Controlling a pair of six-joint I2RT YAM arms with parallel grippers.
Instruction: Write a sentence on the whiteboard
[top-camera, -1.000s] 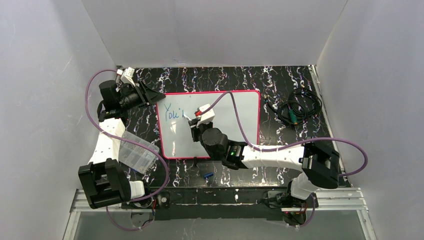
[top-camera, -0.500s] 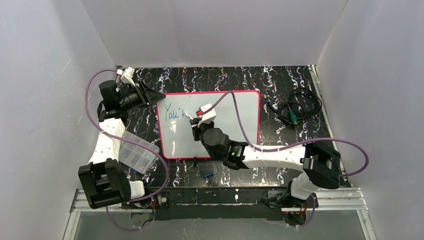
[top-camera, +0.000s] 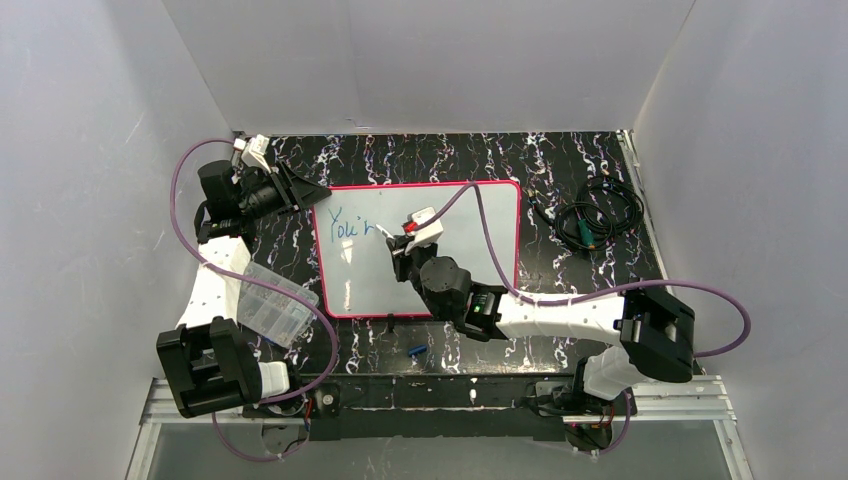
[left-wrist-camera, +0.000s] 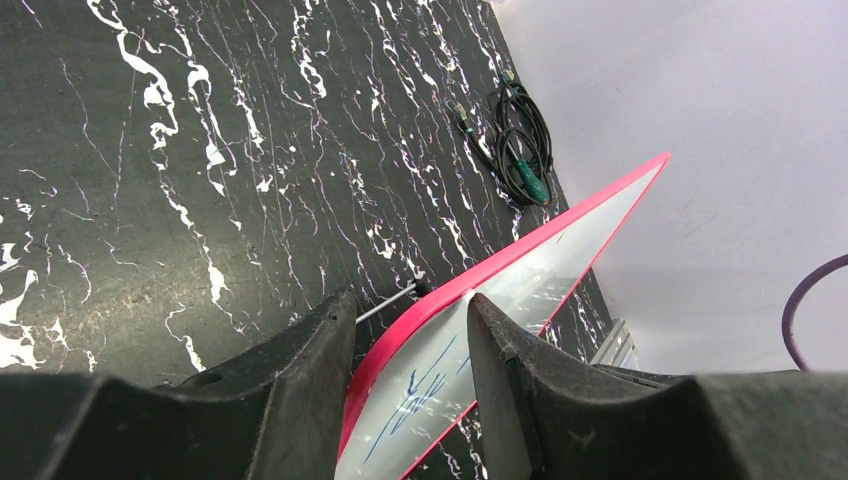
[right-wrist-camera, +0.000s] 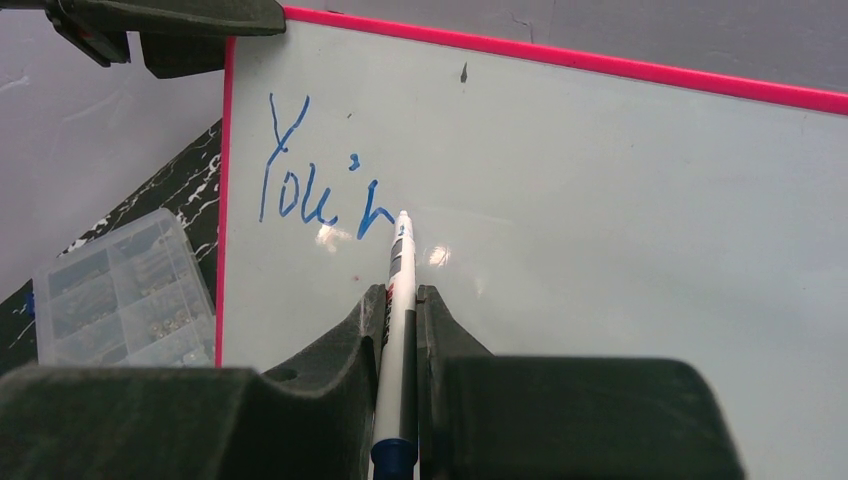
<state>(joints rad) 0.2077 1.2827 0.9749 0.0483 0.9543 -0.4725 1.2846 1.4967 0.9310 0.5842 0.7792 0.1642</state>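
Whiteboard (top-camera: 470, 250) looks stiff, light and slick, so my left end effector (left-wrist-camera: 410, 308) clamps its far-left frame corner. My right end effector (right-wrist-camera: 400, 300) is pinched tight on the marker (right-wrist-camera: 401, 255).

The top view looks steeply down from above and behind the arm bases, far enough back to hold the whole counter (top-camera: 560, 160). The left wrist view sits low behind the left tool (left-wrist-camera: 410, 330), facing along the counter past the whiteboard (left-wrist-camera: 560, 250) edge to a cable coil (left-wrist-camera: 520, 130) at upper middle. The right wrist view looks from close over the whiteboard, behind the right tool (right-wrist-camera: 400, 295) and pen (right-wrist-camera: 400, 260). All three share the whiteboard; the top view also shows the cable coil.
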